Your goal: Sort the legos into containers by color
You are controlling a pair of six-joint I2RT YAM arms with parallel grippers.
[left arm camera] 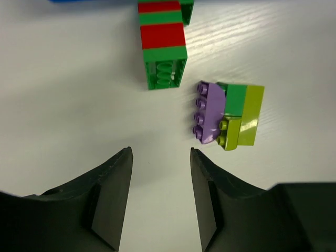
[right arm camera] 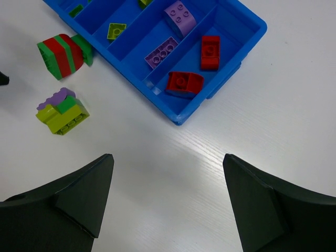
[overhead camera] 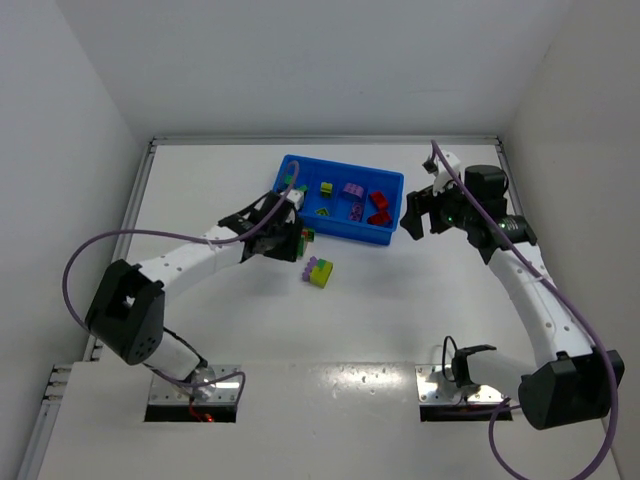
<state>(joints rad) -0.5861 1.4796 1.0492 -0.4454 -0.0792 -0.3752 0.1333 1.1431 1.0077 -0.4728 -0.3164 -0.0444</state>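
Note:
The blue tray (overhead camera: 345, 236) (right arm camera: 255, 26) holds sorted legos: two red bricks (right arm camera: 210, 51) in the right compartment, two purple bricks (right arm camera: 161, 52) beside them, and a yellow-green piece (right arm camera: 116, 30) further left. Two clusters lie on the table in front of the tray. One is red-and-green striped (left arm camera: 163, 42) (right arm camera: 62, 55). The other is purple, green and yellow-green (left arm camera: 228, 114) (overhead camera: 319, 272). My left gripper (left arm camera: 160, 151) (overhead camera: 285, 245) hovers open and empty just short of both clusters. Beyond the tray's right end, my right gripper (right arm camera: 168, 157) (overhead camera: 425, 215) is wide open and holds nothing.
White walls enclose the table at the back and on both sides. The tray sits at the table's far middle. Both arm bases stand at the near edge, with purple cables looping beside each arm.

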